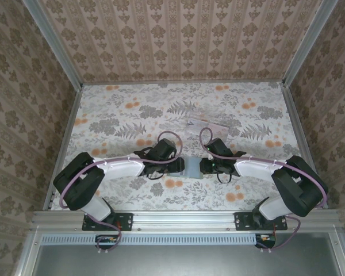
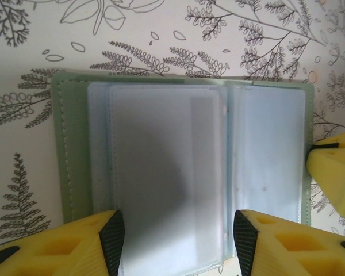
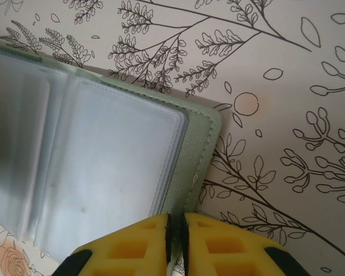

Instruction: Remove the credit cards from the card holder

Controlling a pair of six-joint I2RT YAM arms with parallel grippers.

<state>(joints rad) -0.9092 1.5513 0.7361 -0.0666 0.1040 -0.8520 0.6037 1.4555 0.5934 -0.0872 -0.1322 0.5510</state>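
Fern-printed table (image 1: 103, 115) is walled by patterned paper, and a clear tray (image 1: 207, 123) is seen at upper centre. At mid-frame the opened card holder (image 1: 193, 168), crowded by both wrists, is pinched at its right edge by the right gripper (image 3: 175, 227); the left gripper (image 2: 175, 230) is spread around a pale card (image 2: 167, 172)

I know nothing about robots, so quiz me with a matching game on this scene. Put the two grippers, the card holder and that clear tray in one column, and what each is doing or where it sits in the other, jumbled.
Column one
1. left gripper
2. right gripper
3. card holder
4. clear plastic tray

Column two
A. lies open and flat between the two grippers
B. fingers pinched shut on the green cover edge
C. sits farther back, beyond both arms
D. fingers apart, either side of a clear sleeve

Pairs: 1-D, 2-B, 3-A, 4-C
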